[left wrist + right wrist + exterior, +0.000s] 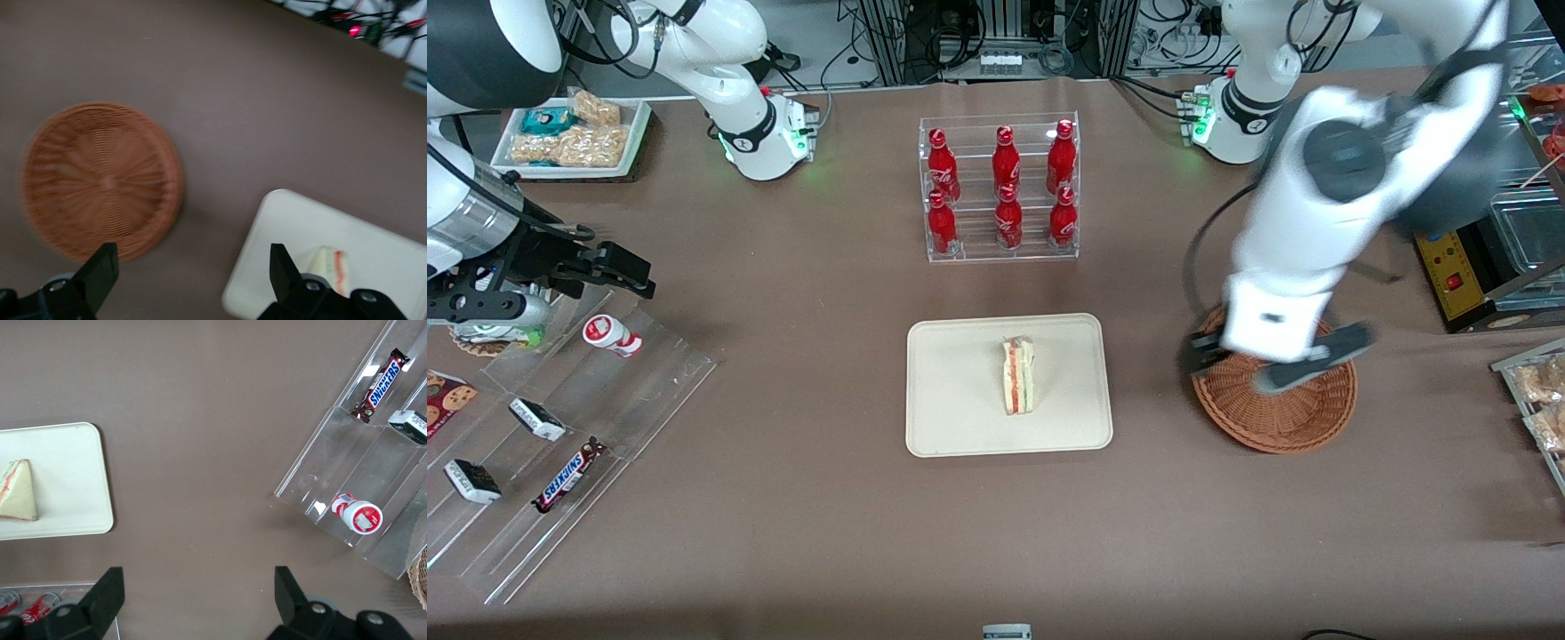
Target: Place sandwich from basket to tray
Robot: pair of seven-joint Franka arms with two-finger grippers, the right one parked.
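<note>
The sandwich (pixel 1018 375), a white wedge with orange-red and green layers, lies on the cream tray (pixel 951 400) at the table's middle. It also shows in the left wrist view (pixel 331 267) on the tray (pixel 373 247), and in the right wrist view (pixel 17 493) on the tray (pixel 67 467). The round wicker basket (pixel 1280 418) sits beside the tray toward the working arm's end and is empty (pixel 100 180). My left gripper (pixel 1263 364) hovers above the basket's edge, open and empty (pixel 191 267). The arm hides part of the basket in the front view.
A clear rack of red bottles (pixel 1000 187) stands farther from the front camera than the tray. A stepped acrylic rack (pixel 560 444) with snack bars lies toward the parked arm's end. A yellow device (pixel 1449 267) and packaged snacks (pixel 1538 391) sit at the working arm's end.
</note>
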